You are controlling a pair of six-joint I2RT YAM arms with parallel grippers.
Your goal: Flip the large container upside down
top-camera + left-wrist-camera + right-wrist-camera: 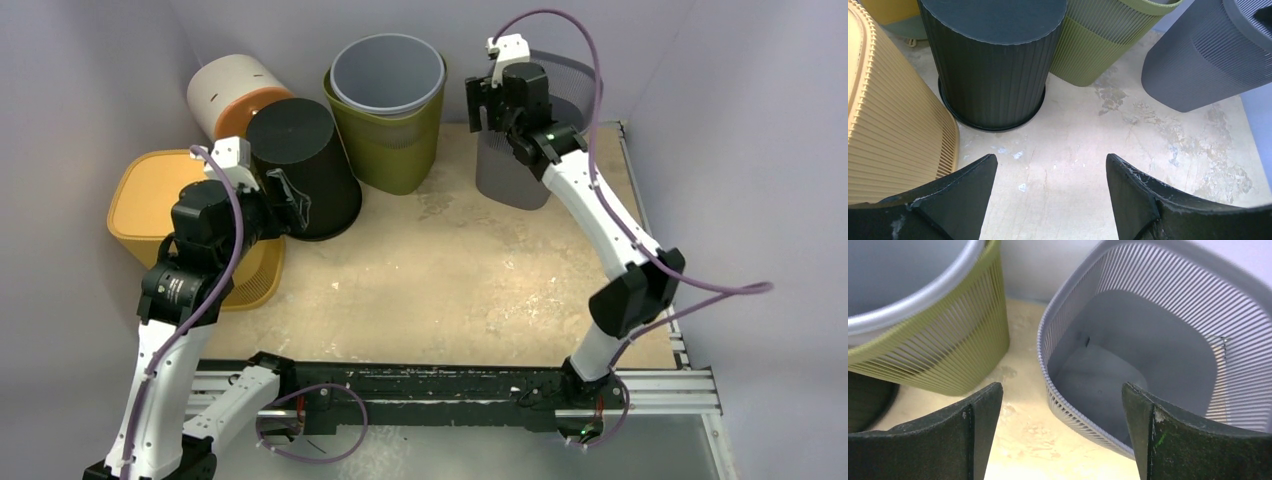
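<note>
I saw the left arm folded at the elbow, the left gripper [291, 200] raised and aimed forward, jaws spread wide. The right arm stretched far forward, the right gripper [1062, 390] raised, tilted downward, jaws equally wide.

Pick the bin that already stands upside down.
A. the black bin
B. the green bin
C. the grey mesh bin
A: the black bin shows its closed flat base on top and its wider rim down on the table, while the green bin and the grey mesh bin both stand with open mouths up.
</note>
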